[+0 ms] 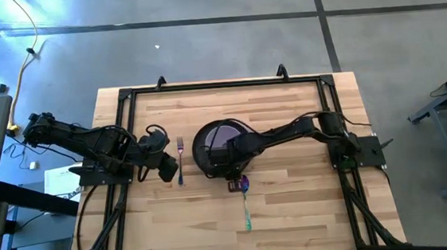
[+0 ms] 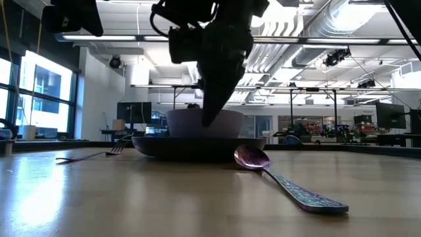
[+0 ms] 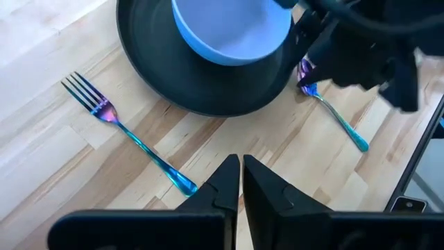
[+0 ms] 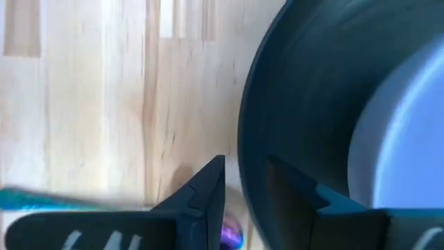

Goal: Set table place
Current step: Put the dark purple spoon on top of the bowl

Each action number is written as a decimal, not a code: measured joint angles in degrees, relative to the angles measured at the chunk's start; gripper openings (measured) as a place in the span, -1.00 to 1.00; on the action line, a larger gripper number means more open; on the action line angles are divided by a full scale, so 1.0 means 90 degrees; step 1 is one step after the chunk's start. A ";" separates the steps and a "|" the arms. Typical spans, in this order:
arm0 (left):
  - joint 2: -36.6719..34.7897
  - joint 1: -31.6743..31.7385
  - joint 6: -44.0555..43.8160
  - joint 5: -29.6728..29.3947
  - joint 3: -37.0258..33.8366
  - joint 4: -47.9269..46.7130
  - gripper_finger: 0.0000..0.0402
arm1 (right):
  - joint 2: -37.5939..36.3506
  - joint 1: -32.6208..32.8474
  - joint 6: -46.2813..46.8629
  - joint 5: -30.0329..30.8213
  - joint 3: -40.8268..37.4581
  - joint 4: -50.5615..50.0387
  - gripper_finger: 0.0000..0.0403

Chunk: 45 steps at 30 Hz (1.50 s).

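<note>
On the light wood table (image 1: 294, 215) a dark grey plate (image 1: 202, 155) holds a lavender bowl (image 1: 228, 132). The spoon (image 1: 246, 207) lies right of the plate's near edge, its purple head (image 2: 250, 158) next to the rim. The fork (image 1: 180, 156) lies flat to the plate's left. My right gripper (image 4: 246, 170) is open and points down above the plate's near rim and the spoon head, clear of both in the low view (image 2: 209, 118). My left gripper (image 3: 241, 163) is shut and empty, raised above the table beside the fork's handle end (image 3: 187, 186).
Bare wood lies near the front edge on both sides of the spoon (image 3: 336, 118). The black rail frame (image 1: 220, 85) runs round the tabletop. My right arm (image 3: 361, 48) reaches across the plate's right side.
</note>
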 joint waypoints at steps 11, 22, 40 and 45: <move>0.0001 -0.0002 0.0212 0.0074 0.0000 0.0002 -0.96 | -0.1120 0.0428 0.2310 0.0550 0.0002 -0.1248 -0.53; -0.0001 -0.0002 0.0299 0.0100 -0.0002 0.0065 -0.96 | -0.1298 0.1125 0.7533 0.0368 0.0000 -0.2062 -0.53; -0.0002 -0.0002 0.2660 0.1042 -0.0002 0.0510 -0.96 | 0.0148 0.1611 1.0025 0.0105 -0.0007 -0.0805 -0.53; -0.0002 -0.0002 0.2849 0.1064 -0.0002 0.0538 -0.96 | 0.0487 0.1607 1.0163 0.0024 -0.0007 -0.0706 -0.53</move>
